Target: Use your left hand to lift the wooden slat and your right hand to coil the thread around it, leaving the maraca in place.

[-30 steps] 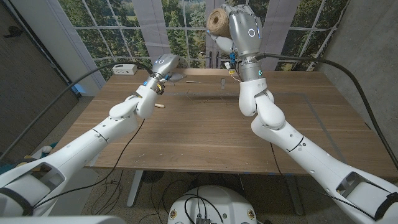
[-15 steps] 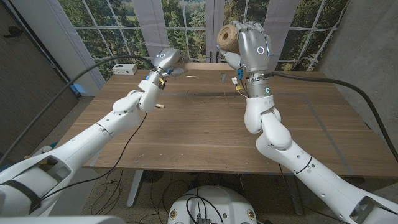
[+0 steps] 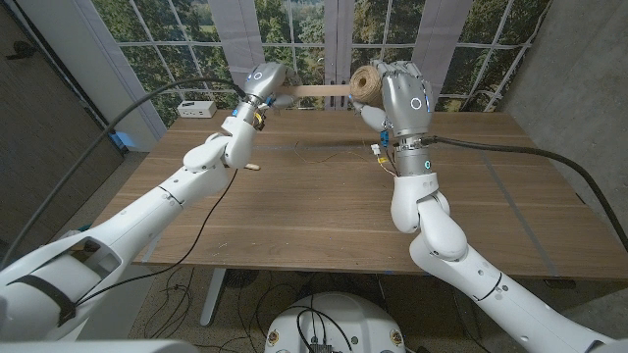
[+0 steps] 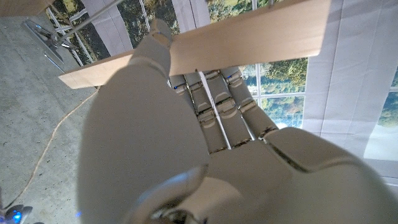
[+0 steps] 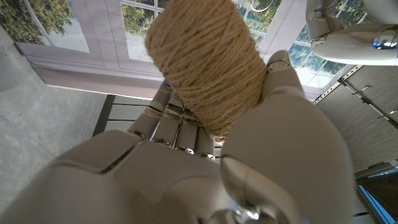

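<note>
My left hand [image 3: 263, 80] holds one end of the pale wooden slat [image 3: 316, 92] up above the table's far edge, roughly level. In the left wrist view the slat [image 4: 249, 42] crosses the fingers of that hand [image 4: 186, 137]. My right hand [image 3: 403, 93] grips a spool of tan thread [image 3: 366, 80] right at the slat's free end. The spool [image 5: 205, 68] sits in that hand [image 5: 186, 168] with the thumb against it. A thin strand of thread [image 3: 329, 149] lies across the table below. A small light wooden piece, likely the maraca [image 3: 252, 167], lies under my left forearm.
A white box [image 3: 196, 108] with a cable sits at the table's far left corner. The wooden table [image 3: 314, 211] stretches wide in front of both arms. Windows and curtains stand behind it. My left hand [image 5: 354, 37] also shows in the right wrist view.
My left hand has risen and brought the slat up level. My right hand has come down and to the right with the spool, which now sits at the slat's free end.
</note>
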Robot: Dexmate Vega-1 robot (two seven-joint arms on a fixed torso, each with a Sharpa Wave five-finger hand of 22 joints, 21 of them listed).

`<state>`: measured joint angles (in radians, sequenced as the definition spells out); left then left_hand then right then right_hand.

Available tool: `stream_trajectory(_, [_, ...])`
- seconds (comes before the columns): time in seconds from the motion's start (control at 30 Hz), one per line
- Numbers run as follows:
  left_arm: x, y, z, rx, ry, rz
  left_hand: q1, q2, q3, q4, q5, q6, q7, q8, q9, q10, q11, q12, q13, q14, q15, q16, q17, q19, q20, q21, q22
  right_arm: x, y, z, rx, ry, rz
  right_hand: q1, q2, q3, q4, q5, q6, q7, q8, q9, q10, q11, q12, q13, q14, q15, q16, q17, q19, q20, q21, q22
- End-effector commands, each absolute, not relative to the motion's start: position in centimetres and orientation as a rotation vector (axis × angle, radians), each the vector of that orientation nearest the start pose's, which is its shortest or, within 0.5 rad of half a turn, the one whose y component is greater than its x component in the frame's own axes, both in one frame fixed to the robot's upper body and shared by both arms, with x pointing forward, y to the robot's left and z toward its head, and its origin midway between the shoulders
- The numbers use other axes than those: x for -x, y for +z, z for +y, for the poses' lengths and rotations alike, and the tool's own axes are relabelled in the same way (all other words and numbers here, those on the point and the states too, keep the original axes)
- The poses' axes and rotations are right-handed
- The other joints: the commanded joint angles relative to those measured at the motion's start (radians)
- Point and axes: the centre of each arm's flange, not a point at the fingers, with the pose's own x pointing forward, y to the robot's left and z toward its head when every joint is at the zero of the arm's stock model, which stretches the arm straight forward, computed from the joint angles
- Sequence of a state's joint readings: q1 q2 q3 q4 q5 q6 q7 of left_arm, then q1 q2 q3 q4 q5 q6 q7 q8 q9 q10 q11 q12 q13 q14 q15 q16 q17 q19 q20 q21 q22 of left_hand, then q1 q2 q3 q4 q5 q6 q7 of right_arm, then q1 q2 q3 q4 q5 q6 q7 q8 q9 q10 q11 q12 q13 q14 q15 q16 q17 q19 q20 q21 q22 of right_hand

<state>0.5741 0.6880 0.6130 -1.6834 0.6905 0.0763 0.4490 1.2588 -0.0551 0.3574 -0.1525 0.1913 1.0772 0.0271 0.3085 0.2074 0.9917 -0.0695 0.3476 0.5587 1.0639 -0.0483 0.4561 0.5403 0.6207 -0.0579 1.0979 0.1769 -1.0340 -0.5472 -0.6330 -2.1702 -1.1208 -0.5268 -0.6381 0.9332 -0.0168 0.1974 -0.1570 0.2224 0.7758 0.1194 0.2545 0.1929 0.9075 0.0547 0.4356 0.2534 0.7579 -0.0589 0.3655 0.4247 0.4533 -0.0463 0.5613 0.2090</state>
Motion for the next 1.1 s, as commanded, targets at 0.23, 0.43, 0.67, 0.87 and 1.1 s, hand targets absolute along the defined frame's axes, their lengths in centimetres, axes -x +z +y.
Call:
stream_trajectory(0.23, [-54.5, 19.0, 18.0, -1.279, 0.387, -1.220, 0.167, 0.168, 0.001, 0.002, 0.006, 0.010, 0.001, 0.001, 0.025, 0.011, 0.000, -0.005, 0.005, 0.140, -0.180, 0.001, 0.004, -0.006, -0.065, 0.007, 0.002, -43.0, 1.6, -13.7, 1.129, -0.731, -1.151, 0.171, 0.182, 0.053, 0.058, 0.009, 0.340, -0.218, -0.006, 0.006, 0.146, -0.150, 0.001, 0.008, -0.016, -0.170, -0.004, 0.005, -0.012, -0.049, 0.008, 0.002])
stream_trajectory(0.43, [-54.0, 20.3, 18.1, -1.256, 0.365, -1.217, 0.168, 0.167, 0.001, 0.002, 0.006, 0.010, -0.001, 0.000, 0.025, 0.012, 0.000, -0.007, 0.006, 0.142, -0.180, -0.001, 0.005, -0.007, -0.065, 0.009, 0.002, -43.5, 0.8, -13.7, 1.137, -0.711, -1.144, 0.168, 0.184, 0.050, 0.062, 0.010, 0.339, -0.224, -0.009, 0.006, 0.146, -0.158, 0.000, 0.010, -0.016, -0.170, -0.006, 0.006, -0.012, -0.049, 0.011, 0.002])
stream_trajectory(0.67, [-53.8, 21.7, 18.4, -1.200, 0.368, -1.224, 0.168, 0.168, 0.001, 0.002, 0.006, 0.011, -0.001, -0.001, 0.025, 0.012, -0.001, -0.008, 0.008, 0.143, -0.180, -0.002, 0.006, -0.008, -0.065, 0.011, 0.002, -44.4, 0.1, -13.1, 1.157, -0.672, -1.122, 0.167, 0.185, 0.048, 0.064, 0.012, 0.339, -0.225, -0.011, 0.006, 0.145, -0.163, -0.002, 0.012, -0.017, -0.171, -0.009, 0.006, -0.013, -0.050, 0.013, 0.001])
stream_trajectory(0.87, [-53.7, 22.0, 18.6, -1.109, 0.376, -1.226, 0.168, 0.167, 0.001, 0.002, 0.006, 0.012, -0.001, -0.001, 0.025, 0.015, 0.001, -0.010, 0.008, 0.143, -0.180, -0.004, 0.007, -0.009, -0.066, 0.013, 0.002, -45.0, -0.3, -12.8, 1.155, -0.632, -1.104, 0.165, 0.185, 0.046, 0.067, 0.013, 0.339, -0.226, -0.013, 0.006, 0.146, -0.160, -0.003, 0.013, -0.015, -0.169, -0.010, 0.006, -0.013, -0.050, 0.015, 0.001])
stream_trajectory(1.1, [-54.1, 22.2, 18.8, -1.013, 0.320, -1.221, 0.170, 0.167, 0.001, 0.001, 0.005, 0.012, 0.002, -0.002, 0.026, 0.017, 0.004, -0.012, 0.008, 0.145, -0.180, -0.006, 0.008, -0.010, -0.067, 0.016, 0.002, -46.0, -0.8, -12.3, 1.160, -0.580, -1.074, 0.170, 0.186, 0.046, 0.065, 0.016, 0.339, -0.224, -0.015, 0.007, 0.144, -0.158, -0.007, 0.015, -0.012, -0.173, -0.012, 0.007, -0.008, -0.049, 0.021, 0.000])
